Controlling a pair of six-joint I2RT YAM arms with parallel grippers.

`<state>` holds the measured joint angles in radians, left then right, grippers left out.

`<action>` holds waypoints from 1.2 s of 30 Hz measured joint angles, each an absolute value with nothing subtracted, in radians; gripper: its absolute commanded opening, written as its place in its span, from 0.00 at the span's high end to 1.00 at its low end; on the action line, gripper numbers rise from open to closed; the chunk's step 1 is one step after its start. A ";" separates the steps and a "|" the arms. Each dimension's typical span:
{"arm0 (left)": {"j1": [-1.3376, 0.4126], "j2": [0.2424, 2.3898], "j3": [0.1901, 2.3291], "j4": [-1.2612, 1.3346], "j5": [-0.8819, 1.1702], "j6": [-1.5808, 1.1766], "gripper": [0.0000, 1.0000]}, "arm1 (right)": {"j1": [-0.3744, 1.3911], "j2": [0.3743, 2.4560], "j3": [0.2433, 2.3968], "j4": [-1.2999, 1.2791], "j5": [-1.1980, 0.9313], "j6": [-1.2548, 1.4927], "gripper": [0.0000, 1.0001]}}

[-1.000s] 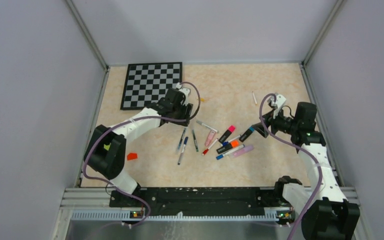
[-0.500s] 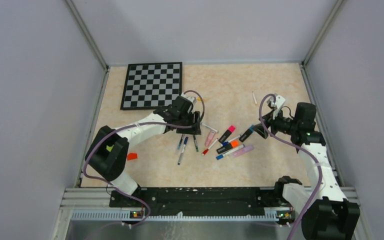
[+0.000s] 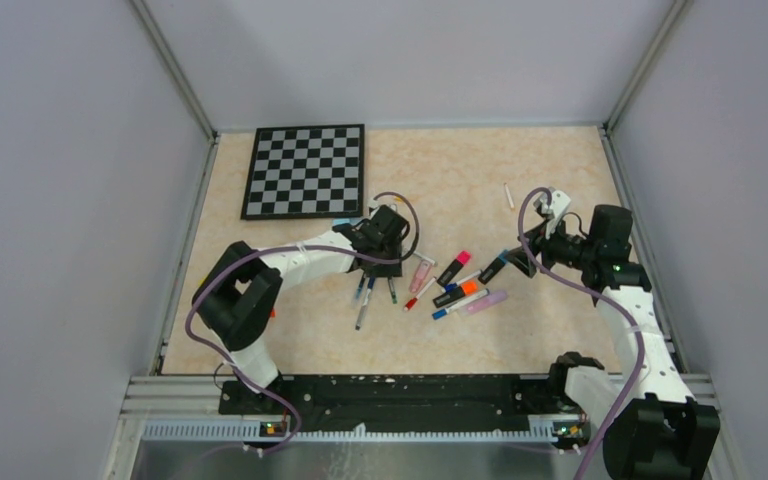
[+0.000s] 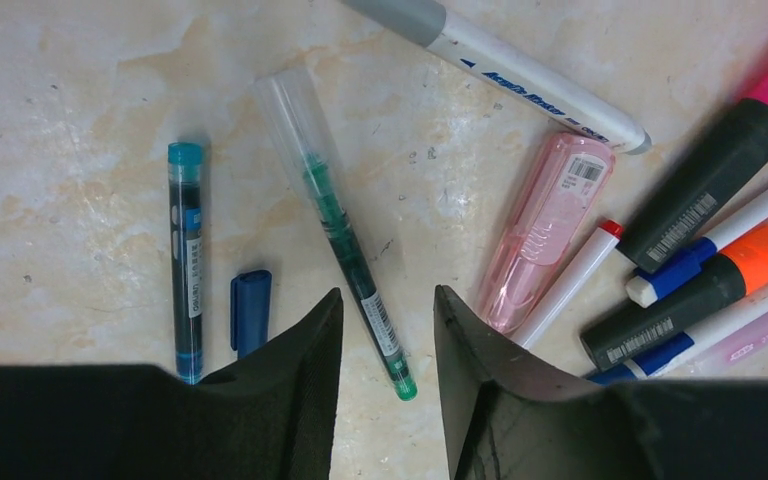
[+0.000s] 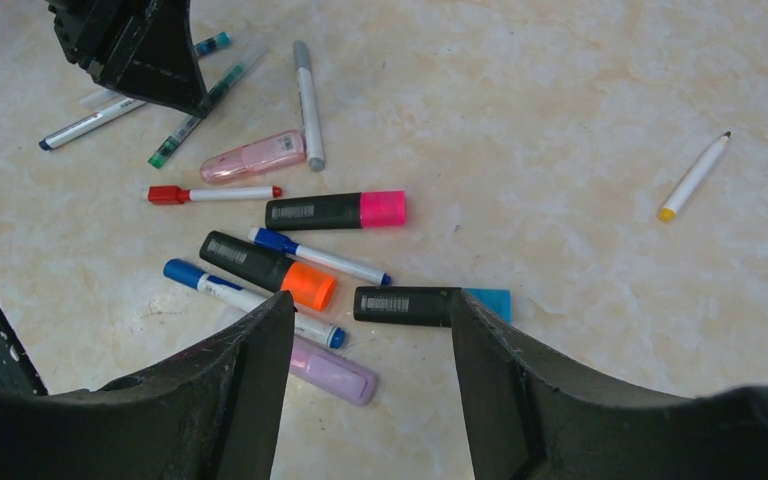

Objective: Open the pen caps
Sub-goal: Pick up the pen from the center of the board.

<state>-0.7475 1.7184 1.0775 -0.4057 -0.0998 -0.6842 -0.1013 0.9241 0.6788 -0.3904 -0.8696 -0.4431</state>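
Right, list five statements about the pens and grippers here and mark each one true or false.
1. The left gripper is open, the green pen showing between its fingers. True.
2. The right gripper is shut on the blue-capped marker. False: it is open, and the marker lies on the table.
3. The orange-capped marker has a black body. True.
4. The pink-capped marker lies on the checkerboard. False: it lies on the table, off the board.
5. The yellow-ended white pen lies by itself, touching nothing else. True.
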 measured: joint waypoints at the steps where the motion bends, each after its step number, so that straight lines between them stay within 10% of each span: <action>1: -0.750 1.722 1.080 -0.405 -0.105 -0.687 0.60 | -0.101 0.924 0.678 -0.390 -0.870 -0.443 0.42; 28: -0.802 1.871 1.215 -0.513 -0.261 -0.674 0.75 | -0.101 0.925 0.678 -0.390 -0.870 -0.443 0.42; 36: -0.807 1.890 1.242 -0.535 -0.279 -0.652 0.94 | -0.101 0.925 0.678 -0.390 -0.870 -0.443 0.42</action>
